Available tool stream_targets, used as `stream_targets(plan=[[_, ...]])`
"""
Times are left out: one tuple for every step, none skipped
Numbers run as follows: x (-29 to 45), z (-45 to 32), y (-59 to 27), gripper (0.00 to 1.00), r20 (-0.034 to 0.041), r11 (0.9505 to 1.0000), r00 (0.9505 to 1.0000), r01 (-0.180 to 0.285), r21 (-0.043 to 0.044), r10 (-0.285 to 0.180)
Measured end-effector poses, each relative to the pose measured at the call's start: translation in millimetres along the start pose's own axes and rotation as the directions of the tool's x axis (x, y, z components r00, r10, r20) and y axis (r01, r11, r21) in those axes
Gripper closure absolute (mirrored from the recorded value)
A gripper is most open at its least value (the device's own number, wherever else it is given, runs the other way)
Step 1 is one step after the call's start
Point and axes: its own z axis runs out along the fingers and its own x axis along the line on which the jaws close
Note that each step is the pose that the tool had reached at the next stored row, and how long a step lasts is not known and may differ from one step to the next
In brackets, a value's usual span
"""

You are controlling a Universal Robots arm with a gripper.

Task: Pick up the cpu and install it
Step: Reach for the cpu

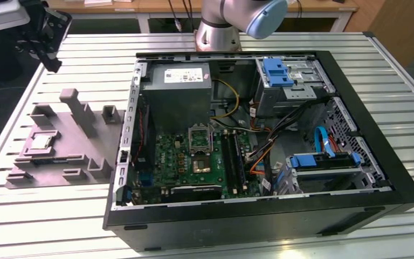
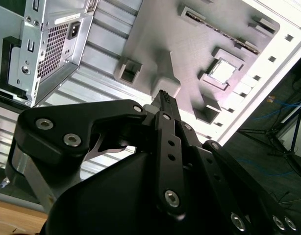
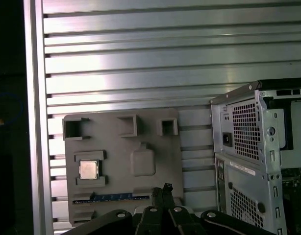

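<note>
One open computer case (image 1: 264,221) occupies centre frame; the grey fixture tray (image 1: 70,143) lies at left. Gripper (image 1: 50,66), upper left, hangs with fingers closed on nothing. Approach stage: cpu (image 1: 40,141) rests untouched in its tray recess, offering only thin edges.

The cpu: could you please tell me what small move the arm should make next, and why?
Probably shift the end effector across until it is over the cpu: the cpu lies untouched in its pocket on the grey tray, while the end effector hangs empty, off to one side.
</note>
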Motion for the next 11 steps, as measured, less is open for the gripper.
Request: stream_targets(plan=[[0.4, 0.0, 0.0, 0.89, -0.0001, 1.0000, 1.0000, 0.000, 0.0000, 0.000], [0.6, 0.0, -0.1, 0.89, 0.0000, 1.0000, 1.0000, 0.000, 0.0000, 0.000], [1.0, 0.0, -0.1, 0.89, 0.0000, 1.0000, 1.0000, 0.000, 0.0000, 0.000], [1.3, 0.0, -0.1, 0.89, 0.0000, 1.0000, 1.0000, 0.000, 0.0000, 0.000], [1.6, 0.0, -0.1, 0.89, 0.0000, 1.0000, 1.0000, 0.000, 0.0000, 0.000], [2.0, 0.0, -0.2, 0.89, -0.0001, 1.0000, 1.0000, 0.000, 0.0000, 0.000], [2.3, 0.0, -0.2, 0.89, 0.0000, 1.0000, 1.0000, 0.000, 0.0000, 0.000], [2.7, 0.0, -0.2, 0.89, 0.0000, 1.0000, 1.0000, 0.000, 0.0000, 0.000], [3.2, 0.0, -0.3, 0.89, -0.0001, 1.0000, 1.0000, 0.000, 0.0000, 0.000], [3.8, 0.0, -0.3, 0.89, 0.0000, 1.0000, 1.0000, 0.000, 0.0000, 0.000], [4.3, 0.0, -0.3, 0.89, -0.0001, 1.0000, 1.0000, 0.000, 0.0001, 0.000]])
